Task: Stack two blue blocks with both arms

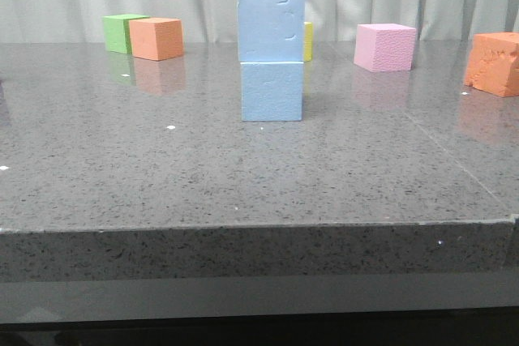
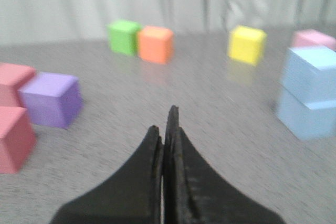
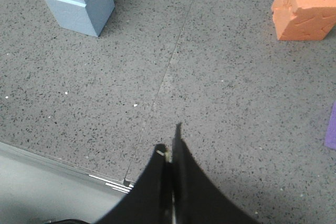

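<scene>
Two blue blocks [image 1: 272, 54] stacked mid-desk [image 1: 162, 168]; your left pincer [image 2: 167, 124] and right pincer [image 3: 169, 145] both closed, empty.

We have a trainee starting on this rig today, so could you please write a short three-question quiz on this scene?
1. True or false: the upper pale blue foam cube rests on top of the lower pale blue foam cube.
2. Which cube touches the green foam cube in the front view? A. pink foam cube B. orange foam cube C. yellow foam cube
3. Fill in: the black left gripper and black right gripper are both ____ and hold nothing.

Key: 1 true. 2 B. 3 shut.
</scene>
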Tool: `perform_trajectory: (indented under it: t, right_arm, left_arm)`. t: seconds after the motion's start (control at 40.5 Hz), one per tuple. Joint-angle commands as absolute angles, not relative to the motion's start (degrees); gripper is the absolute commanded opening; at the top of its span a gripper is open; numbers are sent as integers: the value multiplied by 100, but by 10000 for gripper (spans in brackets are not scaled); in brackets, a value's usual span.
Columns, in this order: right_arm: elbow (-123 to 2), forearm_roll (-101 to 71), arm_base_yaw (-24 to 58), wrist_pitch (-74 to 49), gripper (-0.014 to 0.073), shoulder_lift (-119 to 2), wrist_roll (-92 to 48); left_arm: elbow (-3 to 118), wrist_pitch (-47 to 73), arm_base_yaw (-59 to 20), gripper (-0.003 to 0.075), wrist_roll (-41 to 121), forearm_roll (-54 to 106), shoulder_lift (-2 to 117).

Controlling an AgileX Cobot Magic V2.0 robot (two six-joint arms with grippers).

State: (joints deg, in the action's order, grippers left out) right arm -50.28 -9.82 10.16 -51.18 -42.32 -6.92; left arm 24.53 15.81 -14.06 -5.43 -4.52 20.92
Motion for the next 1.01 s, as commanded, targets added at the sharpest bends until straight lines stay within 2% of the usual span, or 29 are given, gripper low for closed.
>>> perform_trajectory:
  t: [0.0,0.197,0.37,0.444,0.987]
  right_arm:
    - [-5169,-962,970,-4776,-68,-4207,-695]
    - [-5169,-962,970,-4776,-68,-4207,-695]
    - [-5169,-962,970,-4776,-68,-4207,-695]
    - [-5169,-962,970,-4776,-68,-4207,-695]
    - [-5169,-962,970,-4778,-68,-4207,-695]
  left_arm:
    - [1813,58,-846,-20,-576,-464,1567]
    - [581,-82,-229,-20,-576,-206,398]
    - [-32,-82,36,-20,-576,284,-50]
    - [-36,193,37,-20,-576,267,-143]
    - [-49,192,27,-20,-573,69,-131]
